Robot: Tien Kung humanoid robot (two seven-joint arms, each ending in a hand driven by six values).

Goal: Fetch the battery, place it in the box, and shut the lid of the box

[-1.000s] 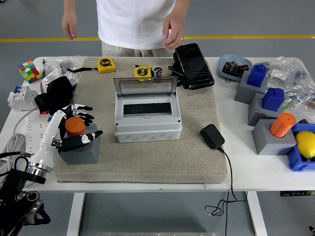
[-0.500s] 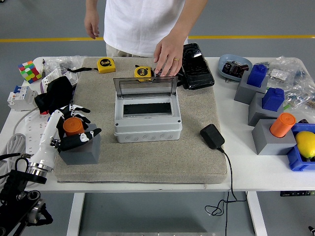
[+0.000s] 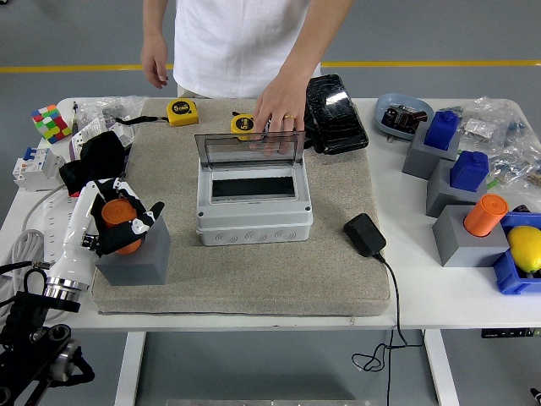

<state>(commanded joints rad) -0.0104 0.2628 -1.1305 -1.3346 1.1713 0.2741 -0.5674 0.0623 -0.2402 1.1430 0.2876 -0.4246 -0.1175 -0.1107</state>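
1. Now, in the head view, the left robot hand (image 3: 118, 227) has gone from spread fingers to fingers curled tight around the orange cylinder (image 3: 114, 211), which sits in the grey block (image 3: 135, 258) at the left end of the mat (image 3: 254, 279).
2. Half a second ago the fingers only bracketed the cylinder. The grasp looks made, so I judge the fetch to be at the point of lifting out.
3. I take the orange cylinder to be the battery the task means, since it is what the robot hand clamps. It is well apart from the box (image 3: 254, 211), to the box's left.
4. The person's hand (image 3: 277, 118) has come down behind the raised lid (image 3: 249, 150), just beside the yellow tape measure (image 3: 243, 125). What it touches there is hidden.
5. The box stands open with the lid upright at its far edge, so the way in is free. Nothing is in it yet and closing is still to do.
6. The cylinder stands roughly upright, long axis near vertical and flat top facing up. The fingers cover its lower part, so a slight lean cannot be ruled out.
7. The right robot hand does not show anywhere over the surface (image 3: 456, 288).
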